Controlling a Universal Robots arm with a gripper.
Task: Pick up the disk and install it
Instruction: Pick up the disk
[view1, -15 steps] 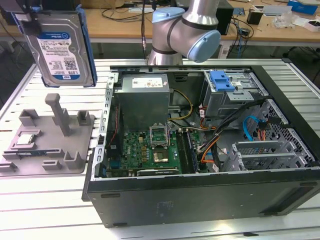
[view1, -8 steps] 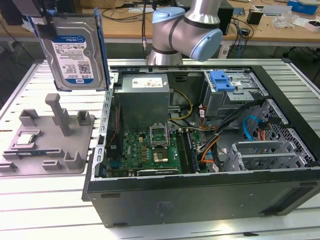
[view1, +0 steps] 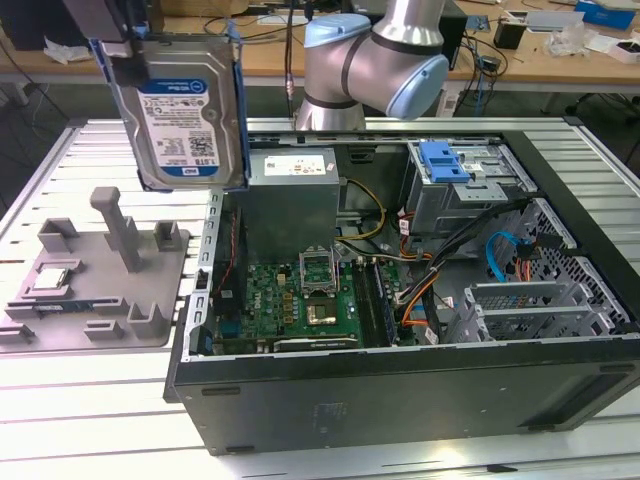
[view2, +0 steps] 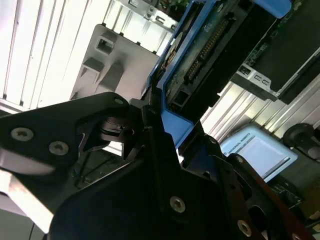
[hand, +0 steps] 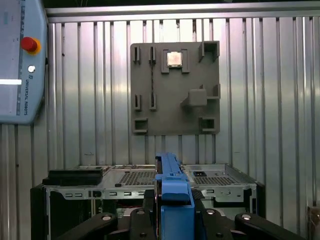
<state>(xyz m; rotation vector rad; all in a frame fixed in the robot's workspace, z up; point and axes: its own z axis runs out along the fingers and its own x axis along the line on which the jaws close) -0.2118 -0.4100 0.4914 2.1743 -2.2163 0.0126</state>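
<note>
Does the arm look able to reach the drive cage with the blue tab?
Probably yes: the case is open on top, the gripper holds the disk clear of it, and nothing covers the drive cage; cables run beside it.

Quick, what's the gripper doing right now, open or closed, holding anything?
Gripper: closed on the disk, clamping the edge of its blue carrier frame and holding it up in the air.
</note>
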